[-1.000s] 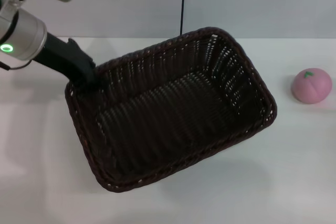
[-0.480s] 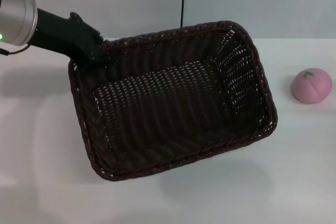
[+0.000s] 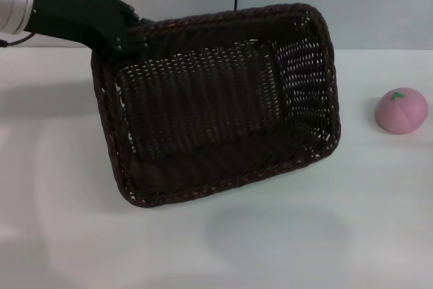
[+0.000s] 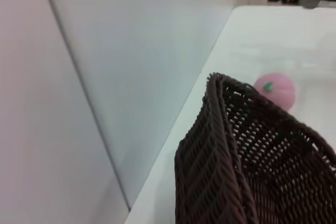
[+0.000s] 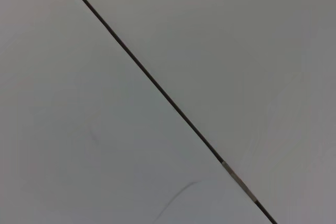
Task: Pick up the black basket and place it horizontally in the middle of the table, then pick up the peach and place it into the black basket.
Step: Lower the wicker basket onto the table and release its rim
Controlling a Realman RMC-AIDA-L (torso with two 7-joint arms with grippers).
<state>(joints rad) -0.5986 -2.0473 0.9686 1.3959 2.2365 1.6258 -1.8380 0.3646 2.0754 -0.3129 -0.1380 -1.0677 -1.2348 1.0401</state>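
Fingers of my left gripper (image 3: 127,37) are clamped on the braided rim at one rounded corner of the black basket (image 3: 216,103), and I see that dark woven wicker rectangle hanging tilted above the table (image 3: 270,248), its open-weave sloping sides and ribbed floor turned toward the head camera. Well to the right of the basket, the peach (image 3: 402,110) sits on the smooth white tabletop, small, round, matte pink with a green leaf mark. My right gripper is out of view.
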